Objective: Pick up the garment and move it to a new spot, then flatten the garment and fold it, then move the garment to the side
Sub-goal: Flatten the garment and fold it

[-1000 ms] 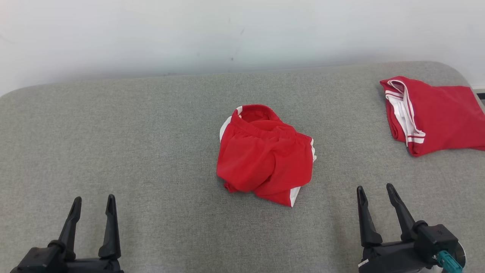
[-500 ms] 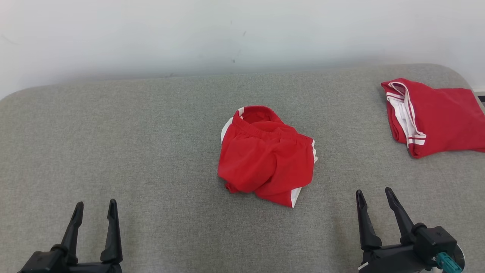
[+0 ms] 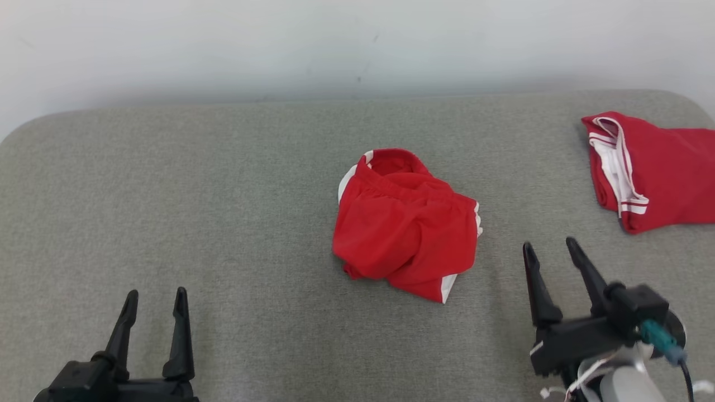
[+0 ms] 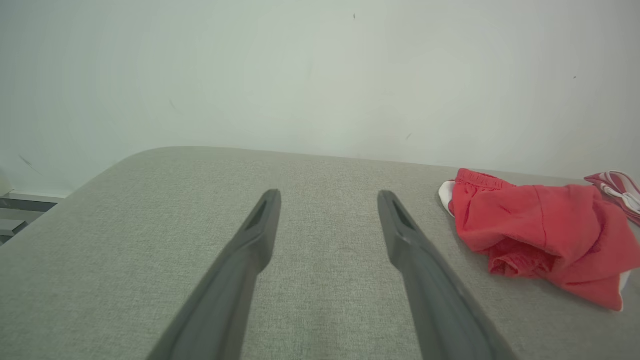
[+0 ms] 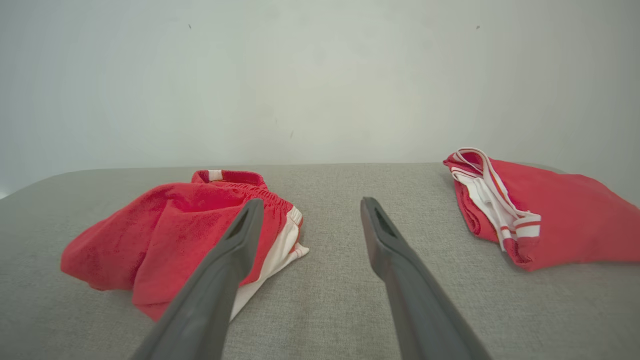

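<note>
Your garment [image 3: 405, 223], red shorts with white side trim, lies crumpled in a loose heap near the middle of the grey fabric-covered counter [image 3: 212, 178]. Its elastic waistband is bunched toward the far side, and a white-edged hem corner pokes out on the near side. Nothing is touching it. Your right claw [image 3: 549, 244] sits nearest, to the garment's right and nearer the robot, apart from the cloth, with its two dark fingers spread and nothing between them. In the right wrist view one finger of that claw [image 5: 312, 201] overlaps the shorts [image 5: 170, 225], but the head view shows a clear strip of counter between them. Your left claw [image 3: 156, 293] is well apart from the garment at the lower left, likewise released and empty, fingers pointing toward the far edge. From the left wrist you see the same claw [image 4: 327, 195] over bare fabric, with the shorts [image 4: 535, 235] off to the right. A second red garment [image 3: 659, 173], with white striped trim, lies folded at the counter's far right corner. A pale wall [image 3: 335, 44] stands behind.
</note>
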Available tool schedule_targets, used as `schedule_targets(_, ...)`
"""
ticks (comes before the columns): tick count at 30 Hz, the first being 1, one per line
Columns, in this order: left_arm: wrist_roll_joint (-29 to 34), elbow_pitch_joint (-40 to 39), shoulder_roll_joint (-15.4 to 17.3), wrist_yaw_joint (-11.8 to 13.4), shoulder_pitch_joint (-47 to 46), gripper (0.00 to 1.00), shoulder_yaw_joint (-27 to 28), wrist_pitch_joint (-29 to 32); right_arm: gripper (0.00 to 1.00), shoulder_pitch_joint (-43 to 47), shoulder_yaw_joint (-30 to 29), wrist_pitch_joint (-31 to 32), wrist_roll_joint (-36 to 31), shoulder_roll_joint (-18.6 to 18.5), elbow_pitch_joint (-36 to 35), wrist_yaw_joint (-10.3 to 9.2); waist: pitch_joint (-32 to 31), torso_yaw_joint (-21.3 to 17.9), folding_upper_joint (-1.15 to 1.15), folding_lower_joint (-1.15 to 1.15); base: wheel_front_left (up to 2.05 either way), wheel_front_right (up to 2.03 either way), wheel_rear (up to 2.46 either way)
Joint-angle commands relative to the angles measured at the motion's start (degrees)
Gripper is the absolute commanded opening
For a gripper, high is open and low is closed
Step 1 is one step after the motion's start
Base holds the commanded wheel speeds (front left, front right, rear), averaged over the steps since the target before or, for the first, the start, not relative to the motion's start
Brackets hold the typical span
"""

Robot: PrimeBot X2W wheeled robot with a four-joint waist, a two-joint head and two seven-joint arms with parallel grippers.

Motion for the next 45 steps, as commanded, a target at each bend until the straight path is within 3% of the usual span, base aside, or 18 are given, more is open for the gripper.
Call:
schedule_targets(1,0.1,0.2,-0.2,-0.3,-0.8,1.0,0.0,-0.1,1.0,-1.2,0.1,0.4,0.3,-0.6,0.5,-0.16,0.8,0.9,0.0,0.0,0.0,0.0,0.0)
schedule_targets(13,1.6,2.0,-2.6,-1.8,-4.6,1.0,-0.9,-0.1,1.0,-15.8,2.4,3.2,2.4,-5.8,15.2,-0.16,5.3,6.8,0.0,0.0,0.0,0.0,0.0)
schedule_targets(25,2.7,3.4,-4.0,-3.0,-6.2,1.0,-0.5,-0.1,1.0,-22.7,7.1,1.8,6.8,-5.8,32.2,-0.16,6.5,10.5,0.0,0.0,0.0,0.0,0.0)
schedule_targets(26,2.8,3.6,-4.0,-3.1,-6.4,1.0,-0.4,-0.1,0.54,-22.9,7.3,1.8,7.5,-5.6,33.3,-0.16,6.5,10.6,0.0,0.0,0.0,0.0,0.0)
schedule_targets(28,2.9,3.7,-4.2,-3.4,-6.6,1.0,-0.4,-0.1,0.0,-23.8,8.2,1.0,8.1,-5.7,35.1,-0.16,6.5,10.8,0.0,0.0,0.0,0.0,0.0)
schedule_targets(37,3.6,4.4,-4.6,-3.8,-6.1,1.0,0.5,-0.1,0.0,-27.1,11.3,-3.8,7.6,-6.8,36.1,-0.16,4.8,10.2,0.0,0.0,0.0,0.0,0.0)
schedule_targets(45,3.6,4.3,-4.8,-3.9,-5.2,1.0,1.7,-0.1,0.0,-26.3,15.1,-4.2,5.6,-4.7,25.4,-0.16,2.5,10.1,0.0,0.0,0.0,0.0,0.0)
